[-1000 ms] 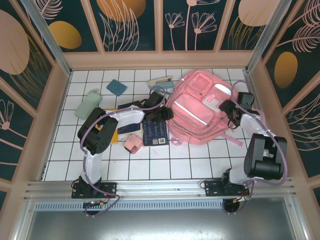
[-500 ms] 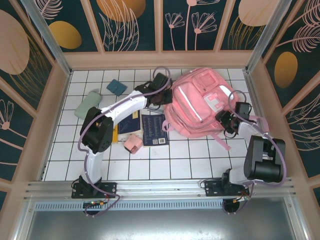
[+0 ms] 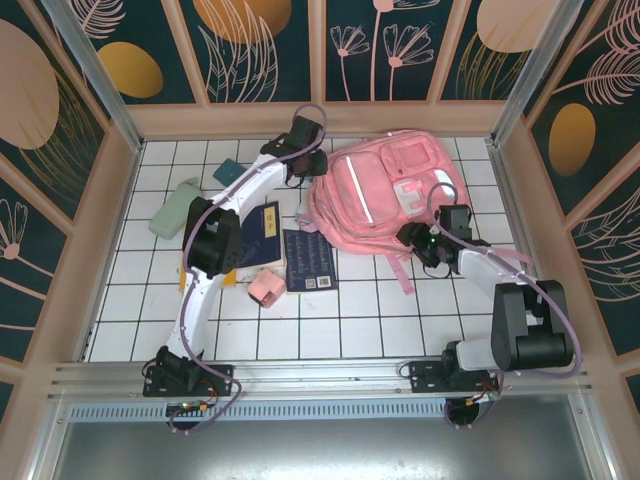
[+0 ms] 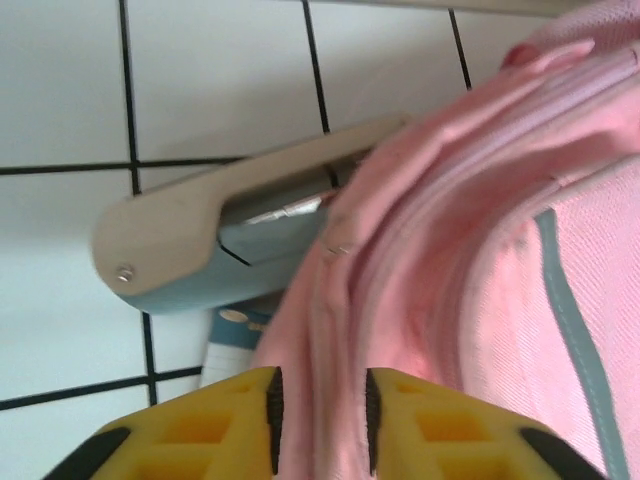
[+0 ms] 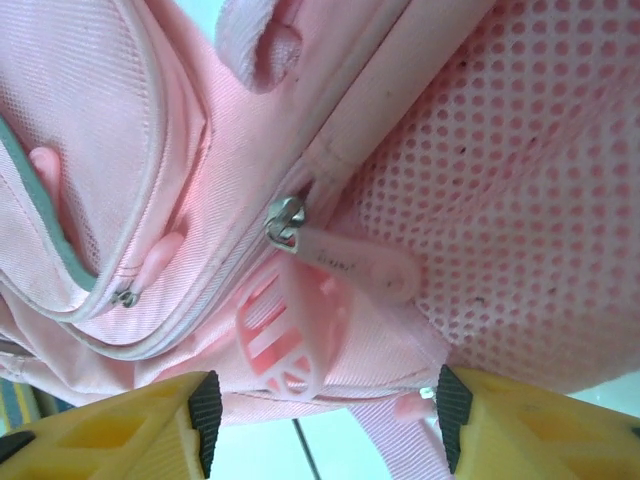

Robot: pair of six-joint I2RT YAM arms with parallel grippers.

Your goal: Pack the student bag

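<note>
1. Movement first: over the last second the student bag (image 3: 385,195) has slid and swung toward the far edge of the worktop (image 3: 380,320). It now lies flat in the far-right part, with its straps trailing toward the near edge.
2. Your left gripper (image 3: 305,165) has left the books at the centre and gone to the bag's far-left corner. Its jaws stand narrowly apart with a fold of pink fabric in the gap, but you cannot tell whether they pinch it. A stapler (image 4: 200,240) lies just beside that corner, partly under the bag's edge.
3. Your right gripper (image 3: 420,240) has come round to the bag's near-right side. Its jaws are partly open and straddle the zipper pull (image 5: 350,262) on the seam next to the mesh side panel, without touching it.
4. For the task, this looks like setting the bag up for opening rather than packing it. The zip by the right jaws appears closed. The dark blue book (image 3: 310,260), the small pink box (image 3: 267,288) and the green case (image 3: 175,210) lie outside the bag on the left half of the worktop, so loading has probably not begun.
</note>
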